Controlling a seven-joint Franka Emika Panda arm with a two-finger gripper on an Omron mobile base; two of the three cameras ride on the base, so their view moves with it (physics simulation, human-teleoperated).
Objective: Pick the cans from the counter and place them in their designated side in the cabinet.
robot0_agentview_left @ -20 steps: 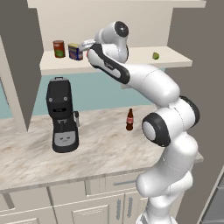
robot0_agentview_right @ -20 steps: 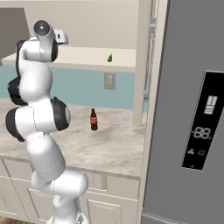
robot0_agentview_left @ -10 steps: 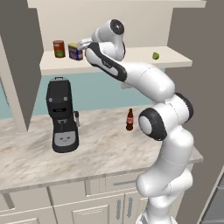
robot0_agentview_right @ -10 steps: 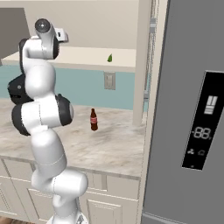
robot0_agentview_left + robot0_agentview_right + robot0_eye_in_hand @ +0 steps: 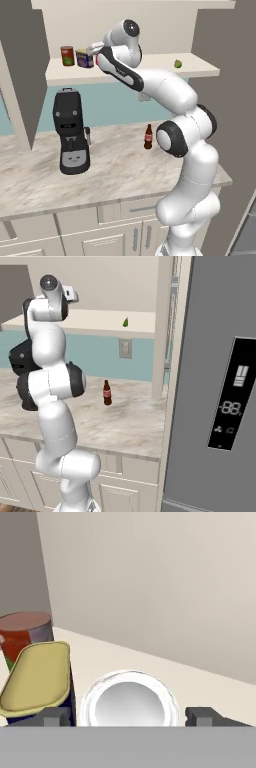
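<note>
Counter: the beige marbled counter (image 5: 120,170) is running across the lower half of the left base view, with pale drawer fronts below it.
Coffee machine: a black coffee machine (image 5: 71,132) is standing on the counter at centre left.
Bottle: a slim brown bottle (image 5: 148,137) is standing upright further back, near the middle of the frame, well apart from the machine.
Gripper: the gripper (image 5: 130,714) is reaching up to the cabinet shelf at the upper left of the left base view. In the hand view its fingers (image 5: 56,714) are standing apart, one on each side of a can, and seem to be sitting just clear of it.
Silver-topped can: this can (image 5: 129,699) is standing upright on the shelf between the fingers at bottom centre of the hand view.
Blue can: the dark blue can with a yellow top (image 5: 85,58) is sitting just beside it, toward the left of the frame.
Dark red can: a dark red can (image 5: 67,55) is standing further left.
Cabinet: the cabinet (image 5: 150,67) is carrying all three cans at the left end of its pale shelf board; a small green thing (image 5: 178,63) is lying far off toward the right end.
</note>
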